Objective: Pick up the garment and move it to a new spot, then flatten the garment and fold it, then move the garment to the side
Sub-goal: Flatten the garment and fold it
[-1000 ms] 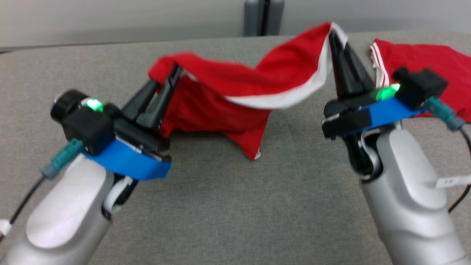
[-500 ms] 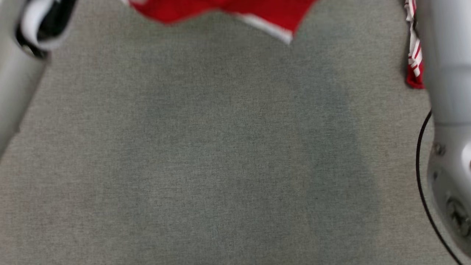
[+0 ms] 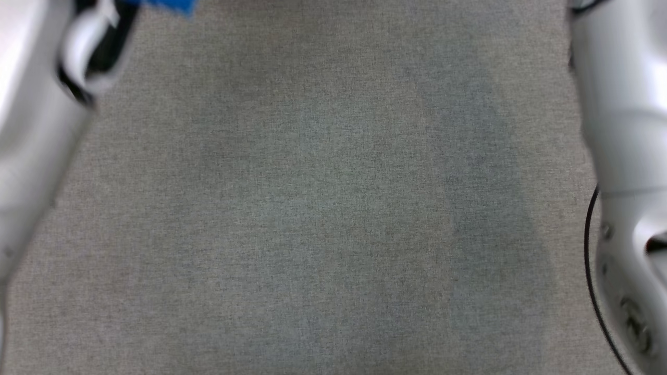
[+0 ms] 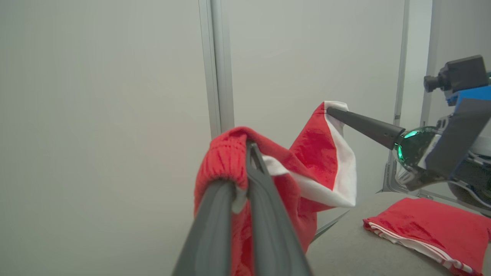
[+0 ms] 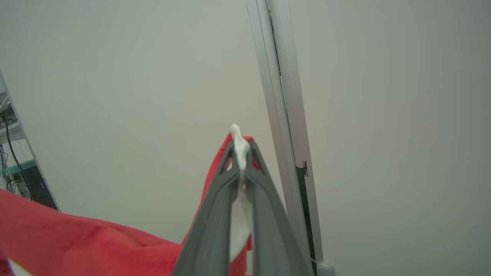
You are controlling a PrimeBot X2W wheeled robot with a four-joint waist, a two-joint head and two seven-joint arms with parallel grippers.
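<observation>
The garment (image 4: 318,153) is red with a white band and hangs in the air between my two grippers, above the table. In the left wrist view my left gripper (image 4: 247,147) is shut on its gathered red waistband. My right gripper (image 4: 332,111) comes in from the right and pinches the white-trimmed corner. The right wrist view shows the right gripper (image 5: 239,147) shut on that white edge, with red cloth (image 5: 76,245) sagging at the lower left. In the head view my pale left forearm (image 3: 26,130) and right forearm (image 3: 620,104) flank the grey table (image 3: 333,208).
A second red garment (image 4: 425,226) with white stripes lies folded flat on the table at the right of the left wrist view. A pale wall with a vertical metal post (image 5: 284,115) stands behind the table. A black cable (image 3: 591,250) runs beside the right arm.
The head picture has shifted down onto the bare table, so the garment and both grippers have passed out over its top edge. Both grippers stay shut on the garment.
</observation>
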